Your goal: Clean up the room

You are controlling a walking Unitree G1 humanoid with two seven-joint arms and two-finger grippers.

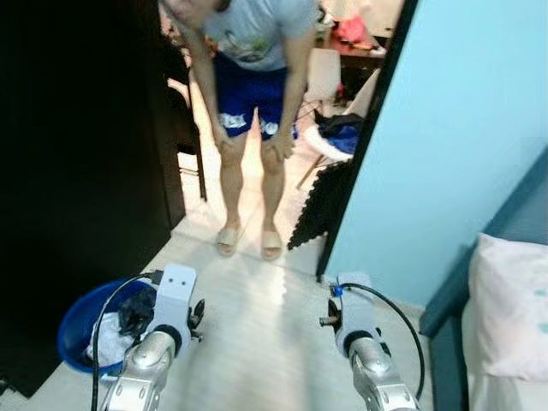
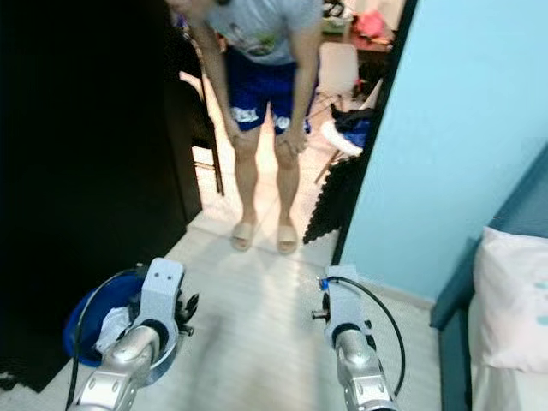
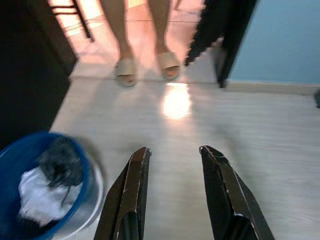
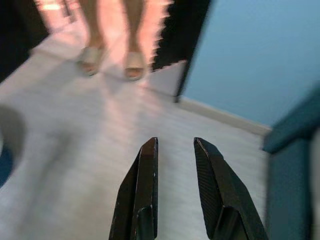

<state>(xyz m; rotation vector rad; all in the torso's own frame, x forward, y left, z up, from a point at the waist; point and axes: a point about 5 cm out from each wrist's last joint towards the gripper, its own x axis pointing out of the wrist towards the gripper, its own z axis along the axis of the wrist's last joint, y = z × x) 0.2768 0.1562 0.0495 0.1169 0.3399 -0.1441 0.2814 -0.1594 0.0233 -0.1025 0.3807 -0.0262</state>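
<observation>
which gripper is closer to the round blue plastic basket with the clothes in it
Left. The left gripper hangs open just beside the round blue plastic basket of dark and white clothes on the pale floor. The right gripper, also open, is across the floor near the light blue wall, well away from it.

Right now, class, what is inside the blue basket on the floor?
The blue basket holds a dark cloth lying on a white cloth. Whatever lies beneath those two is covered.

Head stereo pair looking down, wrist views low, sharing floor [image 1: 257, 342]
</observation>
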